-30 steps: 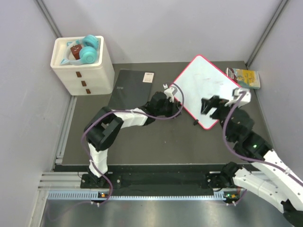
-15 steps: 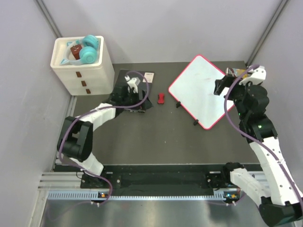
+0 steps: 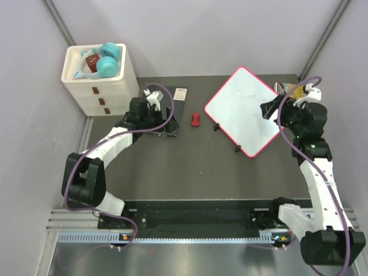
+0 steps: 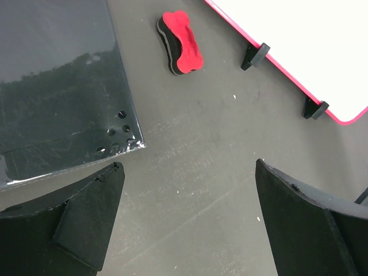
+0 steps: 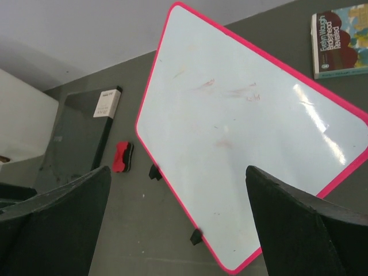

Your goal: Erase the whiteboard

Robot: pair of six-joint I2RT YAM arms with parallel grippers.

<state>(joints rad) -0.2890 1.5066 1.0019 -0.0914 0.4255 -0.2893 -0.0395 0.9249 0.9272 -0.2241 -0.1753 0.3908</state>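
I see the whiteboard (image 3: 244, 109) at the tabletop's (image 3: 190, 167) far right, my right hand (image 5: 177, 169) open and empty over its right side, my left hand (image 4: 188, 167) open too, well to its left.

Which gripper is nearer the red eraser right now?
Left. The left gripper hovers open by the black notebook's corner, just left of the red eraser. The right gripper, also open, hangs over the whiteboard's right side, with the board between it and the eraser.
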